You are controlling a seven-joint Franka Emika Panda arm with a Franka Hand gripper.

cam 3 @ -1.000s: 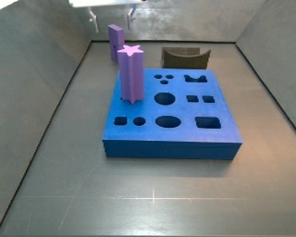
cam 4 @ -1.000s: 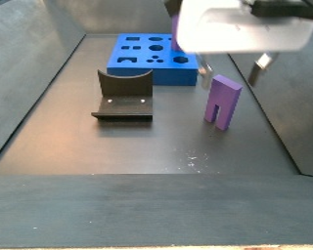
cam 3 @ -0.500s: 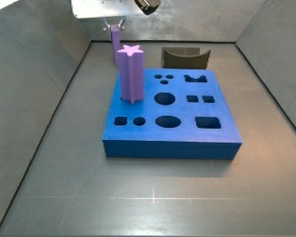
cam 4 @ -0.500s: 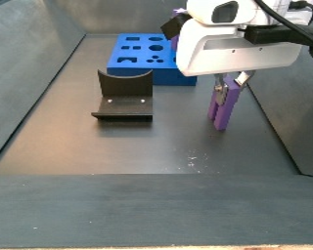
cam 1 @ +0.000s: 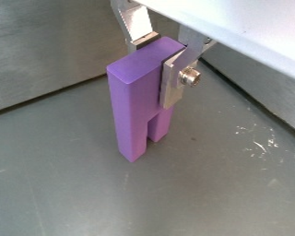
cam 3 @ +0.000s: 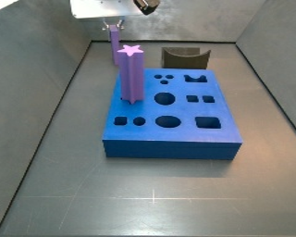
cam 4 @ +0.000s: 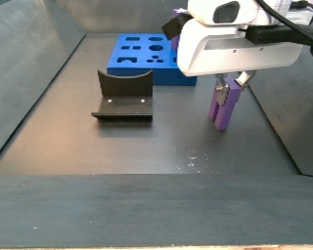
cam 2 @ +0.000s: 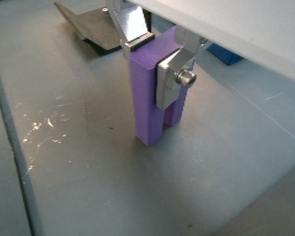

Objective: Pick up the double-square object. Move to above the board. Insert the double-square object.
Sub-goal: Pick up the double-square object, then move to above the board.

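The double-square object (cam 4: 221, 105) is a tall light-purple peg standing upright on the grey floor by the side wall, apart from the board (cam 4: 153, 75). It also shows in a side view (cam 3: 115, 35) behind the star peg, and in both wrist views (cam 1: 135, 101) (cam 2: 147, 92). My gripper (cam 4: 229, 83) is lowered over its top. In both wrist views the gripper (cam 1: 160, 60) (cam 2: 157, 60) has its silver fingers against two opposite sides of the peg's upper end. The blue board (cam 3: 169, 146) lies in the middle of the floor with several open holes.
A purple star-topped peg (cam 3: 130, 74) stands in the middle of the board's left side. The dark fixture (cam 4: 122, 98) (cam 3: 185, 57) stands on the floor beside the board. Grey walls close the floor in on both sides.
My gripper has come down over the double-square object, which stood free one second ago. My gripper has closed on the peg in the last half second.
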